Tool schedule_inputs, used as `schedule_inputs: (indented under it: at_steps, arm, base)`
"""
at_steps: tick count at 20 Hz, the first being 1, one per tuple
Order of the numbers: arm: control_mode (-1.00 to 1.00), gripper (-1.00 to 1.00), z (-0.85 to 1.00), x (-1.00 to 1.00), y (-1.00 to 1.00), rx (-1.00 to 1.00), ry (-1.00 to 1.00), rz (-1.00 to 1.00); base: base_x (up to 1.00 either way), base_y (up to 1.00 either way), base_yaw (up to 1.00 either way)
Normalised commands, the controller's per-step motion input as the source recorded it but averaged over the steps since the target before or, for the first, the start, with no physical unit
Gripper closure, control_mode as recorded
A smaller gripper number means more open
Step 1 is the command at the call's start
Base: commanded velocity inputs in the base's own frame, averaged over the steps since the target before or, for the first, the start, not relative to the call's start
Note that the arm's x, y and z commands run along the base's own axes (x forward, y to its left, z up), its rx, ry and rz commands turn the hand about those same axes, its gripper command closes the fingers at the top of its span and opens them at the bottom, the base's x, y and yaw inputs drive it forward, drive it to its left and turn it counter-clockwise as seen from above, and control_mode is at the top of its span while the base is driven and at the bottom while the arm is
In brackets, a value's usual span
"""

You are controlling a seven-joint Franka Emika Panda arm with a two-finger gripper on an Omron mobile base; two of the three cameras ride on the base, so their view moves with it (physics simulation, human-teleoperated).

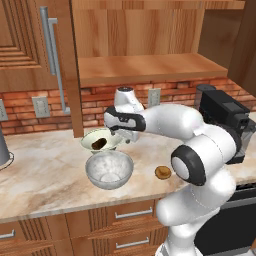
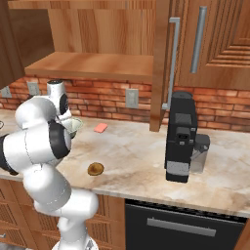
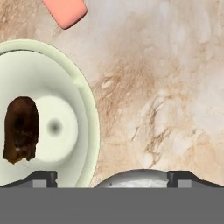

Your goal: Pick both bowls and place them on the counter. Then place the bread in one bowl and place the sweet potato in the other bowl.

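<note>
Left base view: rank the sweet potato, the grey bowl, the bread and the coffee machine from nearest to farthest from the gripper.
1. Sweet potato, in the cream-white bowl just left of the gripper.
2. Grey bowl, in front, toward the counter edge.
3. Bread, on the counter to the right.
4. Coffee machine, far right by the wall.

Red brick backsplash [image 1: 30,120] with outlets [image 1: 41,106], wooden cabinets [image 2: 215,44] — long steel handles, open wooden shelf [image 1: 145,67], drawers [image 1: 125,215] below

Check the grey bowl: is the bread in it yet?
No. The grey bowl holds nothing; the bread lies on the counter beside it.
</note>
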Motion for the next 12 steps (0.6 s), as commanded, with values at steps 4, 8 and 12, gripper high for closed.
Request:
schedule_inputs:
  at_steps: [4,8,12]
  arm:
    - [-1.0,-1.0,0.16,-0.39,-0.36,0.0,-0.07,0.0]
    - [-1.0,-1.0,0.11,-0.43,-0.36,0.0,-0.08,0.0]
    - [-1.0,-1.0,0.09,-0.43,-0.42,0.0,-0.07,0.01]
  base:
    - [0.0,0.0,0.0]
    - [0.0,0.0,0.0]
    - [0.0,0.0,0.0]
